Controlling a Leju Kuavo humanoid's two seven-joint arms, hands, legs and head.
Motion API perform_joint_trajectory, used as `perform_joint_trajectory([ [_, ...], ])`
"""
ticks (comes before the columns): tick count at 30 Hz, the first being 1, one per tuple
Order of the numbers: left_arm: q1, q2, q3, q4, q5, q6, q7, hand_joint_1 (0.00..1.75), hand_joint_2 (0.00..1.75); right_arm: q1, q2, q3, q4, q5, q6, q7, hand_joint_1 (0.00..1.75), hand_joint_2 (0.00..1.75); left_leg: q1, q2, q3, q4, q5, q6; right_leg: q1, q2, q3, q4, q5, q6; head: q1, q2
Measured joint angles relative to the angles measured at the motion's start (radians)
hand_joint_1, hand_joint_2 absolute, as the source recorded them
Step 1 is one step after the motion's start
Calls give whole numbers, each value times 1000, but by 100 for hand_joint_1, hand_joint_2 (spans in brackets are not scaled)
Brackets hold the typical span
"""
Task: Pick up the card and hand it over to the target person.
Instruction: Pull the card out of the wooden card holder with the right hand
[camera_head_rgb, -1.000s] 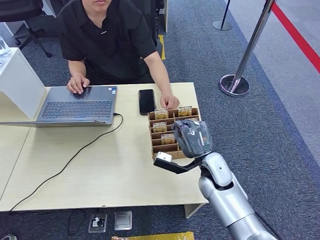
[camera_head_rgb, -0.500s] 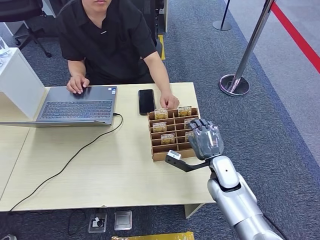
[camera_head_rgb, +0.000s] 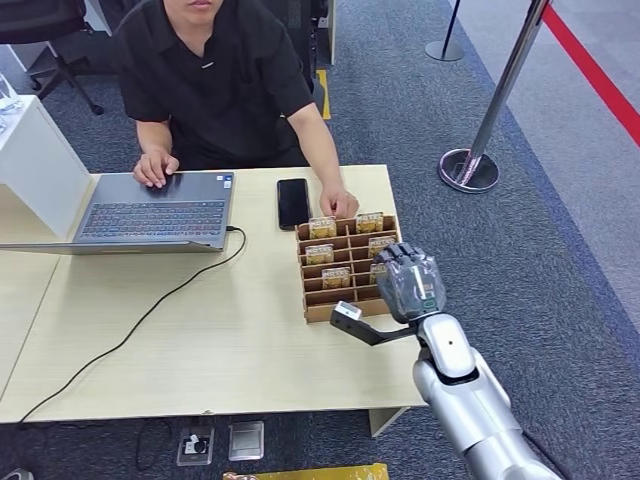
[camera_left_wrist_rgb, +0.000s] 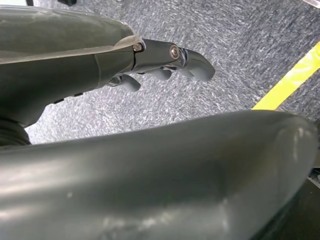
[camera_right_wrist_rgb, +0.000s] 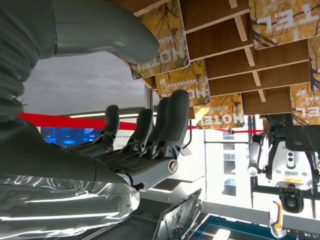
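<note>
Grey office carpet runs round a pale wooden desk (camera_head_rgb: 189, 330), with a stanchion base and a red belt off to the robot's right and a person in a black shirt (camera_head_rgb: 219, 80) seated on the far side. On the desk sit an open laptop (camera_head_rgb: 151, 210) with its cable trailing toward the near edge, a dark phone (camera_head_rgb: 293, 203) lying flat, and a wooden slotted rack (camera_head_rgb: 321, 312) near the right end, holding several yellow-printed cards upright in its slots. The person has one hand on the laptop and the other hand (camera_head_rgb: 340, 204) resting at the rack's far edge. Over the last second the right hand (camera_head_rgb: 409, 282) has swung from above the rack's near right slots out toward its right edge, then in the last half second eased back a little toward the rack; it now hovers over the right-hand column. From the right wrist view its fingers (camera_right_wrist_rgb: 166, 125) are parted and gently curved with nothing between them, the thumb held apart, and the cards lie just beyond the fingertips. The card (camera_head_rgb: 377, 268) closest to the hand stands in the right column, partly hidden behind the fingers, and no card has left the rack. I judge this to be a re-aiming before the grasp, so the pick-up is not yet made and the handover lies further off. The left hand (camera_left_wrist_rgb: 166, 60) hangs over the carpet, fingers loosely extended and holding nothing.
</note>
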Motion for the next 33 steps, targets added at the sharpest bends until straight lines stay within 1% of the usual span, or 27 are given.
perform_joint_trajectory([
  [6, -5, 0, -5, -1, -5, -3, 2, 0, 0, -12, -8, -6, 16, -7, -9, -8, 75, 175, 0, -1, 0, 0, 0, 0, 0, 0, 0, 0, 0, 0, 0, 0],
  [11, -9, 2, -10, -3, -10, -5, 4, 0, 0, -20, -6, -7, 39, -13, -16, -10, 75, 175, 0, -1, 1, 1, -1, 0, 0, -1, 1, 1, -1, 0, 0, 0],
  [17, -8, 6, -9, -2, -10, -8, 4, 0, 0, -23, 2, -6, 69, -14, -13, -8, 65, 175, 0, -1, 1, 1, -1, 0, 0, -1, 1, 0, -1, 0, 0, 0],
  [22, -6, 5, -12, -1, -14, -9, 6, 0, 0, -40, 5, -10, 119, -12, -16, 2, 48, 175, 0, 0, 1, 0, 0, 0, 0, 0, 1, 0, -1, 0, 0, 0],
  [24, -8, 4, -15, -2, -16, -9, 8, 0, 0, -43, 4, -13, 137, -11, -18, 5, 48, 175, 0, -1, 1, 0, -1, 0, 0, 0, 1, 0, -1, 0, 0, 0],
  [28, -13, 4, -17, -2, -18, -12, 11, 0, 0, -41, 5, -14, 157, -8, -18, 9, 42, 175, 0, -2, 1, 0, 0, 0, 0, -1, 2, 0, -1, 0, 0, 0],
  [33, -11, 3, -15, -2, -16, -11, 11, 0, 0, -38, 7, -14, 164, -6, -18, 12, 40, 175, 0, -2, 2, 0, 0, 0, 0, -1, 2, 0, -1, 0, 0, 0],
])
